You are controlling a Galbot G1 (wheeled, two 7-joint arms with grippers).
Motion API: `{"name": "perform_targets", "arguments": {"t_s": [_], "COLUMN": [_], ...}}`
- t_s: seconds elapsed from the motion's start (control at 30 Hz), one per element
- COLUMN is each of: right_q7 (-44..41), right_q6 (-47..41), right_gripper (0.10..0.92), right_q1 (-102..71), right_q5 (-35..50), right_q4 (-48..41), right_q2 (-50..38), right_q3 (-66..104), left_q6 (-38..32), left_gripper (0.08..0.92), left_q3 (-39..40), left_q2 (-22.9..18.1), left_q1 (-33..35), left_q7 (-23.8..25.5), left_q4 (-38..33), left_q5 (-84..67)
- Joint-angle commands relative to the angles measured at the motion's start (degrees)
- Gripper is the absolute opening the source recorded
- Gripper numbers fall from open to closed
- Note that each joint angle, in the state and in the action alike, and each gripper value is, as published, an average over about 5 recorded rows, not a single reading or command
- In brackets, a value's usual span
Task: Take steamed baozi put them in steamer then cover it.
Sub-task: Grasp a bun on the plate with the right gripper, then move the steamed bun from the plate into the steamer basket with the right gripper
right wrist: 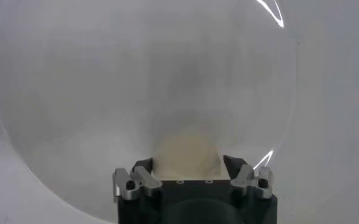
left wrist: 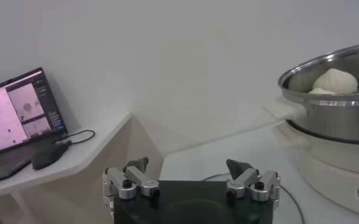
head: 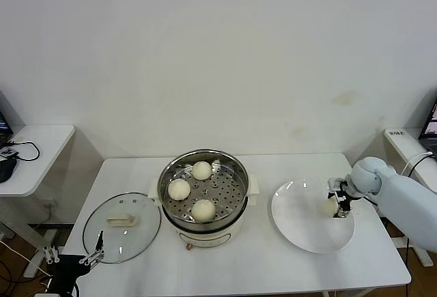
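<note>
Place type: a lab or test room, staged as a cooking bench.
Backdrop: a bare white wall (head: pixel 218 51) is seen behind the white table (head: pixel 239 270).
Left of the table: a side desk (head: pixel 34 153) with a cable; an open laptop (left wrist: pixel 17 119) and mouse (left wrist: pixel 48 155) are shown.
On the table: a steamer (head: pixel 203 191), a glass cover (head: pixel 123 227), a white plate (head: pixel 300 215).

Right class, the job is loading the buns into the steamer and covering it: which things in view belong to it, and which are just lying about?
Part of the job:
- three baozi in the steamer
- fourth baozi on the white plate, between the right end effector's fingers
- glass lid on the table

Just lying about:
- laptop and mouse on the side table
- left end effector, open and idle
</note>
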Motion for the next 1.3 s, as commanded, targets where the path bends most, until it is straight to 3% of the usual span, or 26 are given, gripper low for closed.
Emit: {"name": "perform_targets", "arguments": {"t_s": [0.03, 0.23, 0.57, 0.93, 1.3], "right_q7": [-0.5, -1.2, -1.9, 2.5, 13.3], "right_q6": [-0.4, -2.1, -6.9, -16.3, -27.3], "right_gripper": [0.643, 0.597, 0.601, 0.610, 0.618], "right_q1": [0.6, 4.7, 24.4, 48.9, 45.7], "right_q5": [-0.4, 2.4, 14.7, 33.6, 48.9], "right_q4": [-0.4, 3.9, 14.4, 24.2, 26.2], "right_q2": [0.5, -2.1, -4.3, 7.2, 19.8], "right_q3": [-0.3, -4.3, -14.7, -29.6, -35.1], "left_q6": [0.0, -0.1, 0.0, -0.1, 0.0], "left_gripper": [0.823, 0.823, 0.823, 0.823, 0.823], "left_q3": [-0.1, -0.4, 0.0, -0.1, -0.6], "left_q2": [0.1, 0.3, 0.4, 0.6, 0.5], "left_q1": [0.1, 0.3, -0.1, -0.6, -0.9], "left_q7": [0.0, 0.0, 0.0, 0.0, 0.0], "left_q4": [0.0, -0.1, -0.3, -0.4, -0.9], "left_q5": [0.0, -0.1, -0.1, -0.2, -0.2]}}
